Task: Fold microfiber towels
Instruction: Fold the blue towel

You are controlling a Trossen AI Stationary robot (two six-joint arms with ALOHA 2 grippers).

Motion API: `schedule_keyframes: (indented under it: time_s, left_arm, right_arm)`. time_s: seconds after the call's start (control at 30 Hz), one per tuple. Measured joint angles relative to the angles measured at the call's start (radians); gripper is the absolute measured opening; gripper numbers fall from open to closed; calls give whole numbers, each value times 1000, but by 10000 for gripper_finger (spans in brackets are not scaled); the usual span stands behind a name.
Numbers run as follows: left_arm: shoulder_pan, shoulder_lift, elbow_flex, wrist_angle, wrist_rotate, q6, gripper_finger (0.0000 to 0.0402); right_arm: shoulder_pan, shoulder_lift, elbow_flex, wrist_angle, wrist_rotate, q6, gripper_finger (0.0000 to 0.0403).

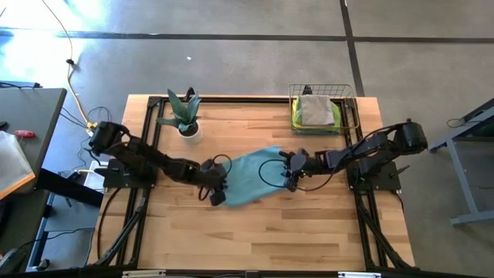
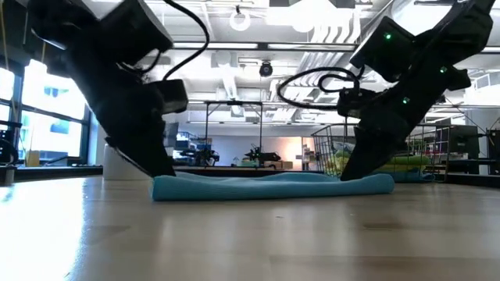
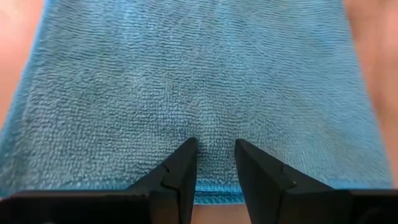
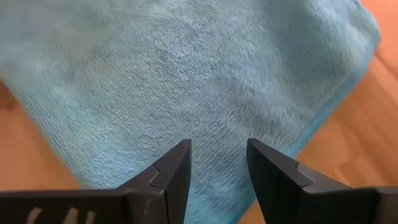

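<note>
teal-blue towel lies flat on the wooden table, in front of the copper wire basket and toward the table's middle. it reads as already doubled over, a low, even pad in the low view, so this piece looks mid-fold or close to done. the left gripper is down at the towel edge farthest from the basket, the right gripper at the edge nearest the basket. in both wrist views the fingers stand parted over the pile with no cloth pinched between them, so both look released. inside the basket a grey towel sits folded on lime green cloth, so some towels seem finished. no unfolded towels show elsewhere, so i cannot tell how many are left.
</note>
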Motion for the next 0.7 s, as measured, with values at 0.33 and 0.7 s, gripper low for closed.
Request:
schedule_keyframes:
  time_s: [0.33,0.7]
  left_arm:
    - [-59,-8,25,36,-19,0,101]
    - [-8,-12,43,32,-55,89,101]
  right_arm:
    - [4,-180,1,-145,-22,151,147]
    - [46,-217,1,-275,-221,483,206]
